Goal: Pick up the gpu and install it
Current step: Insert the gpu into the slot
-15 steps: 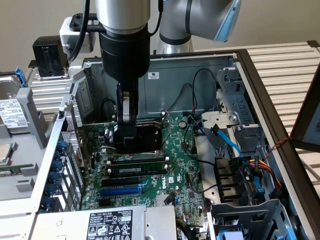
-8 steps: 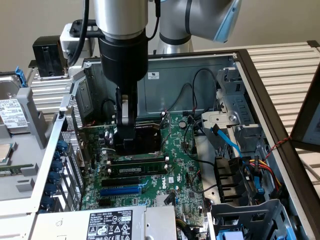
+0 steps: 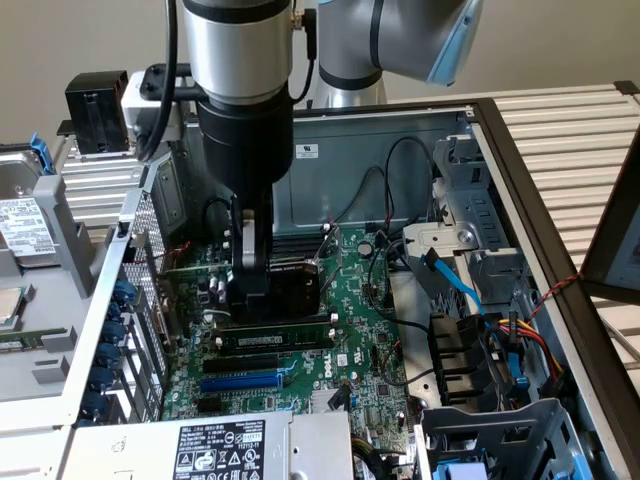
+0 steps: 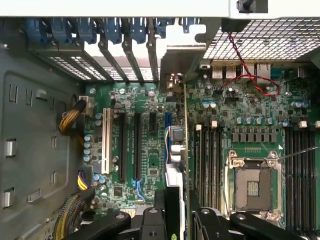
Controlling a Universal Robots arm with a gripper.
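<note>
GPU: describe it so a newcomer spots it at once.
In the open computer case, find the green motherboard under the arm. The gpu is the small card standing on edge in the black gripper. Unlike the long empty slots beside it, it carries a boxy black cooler.

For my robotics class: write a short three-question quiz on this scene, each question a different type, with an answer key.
1. True or false: the gripper holds the gpu inside the open computer case.
2. The CPU socket is: A) bare, no cooler on it; B) under a fan; C) buried in cables.
3. Fill in: the motherboard is coloured ____.
Key: 1 true; 2 A; 3 green.
</note>
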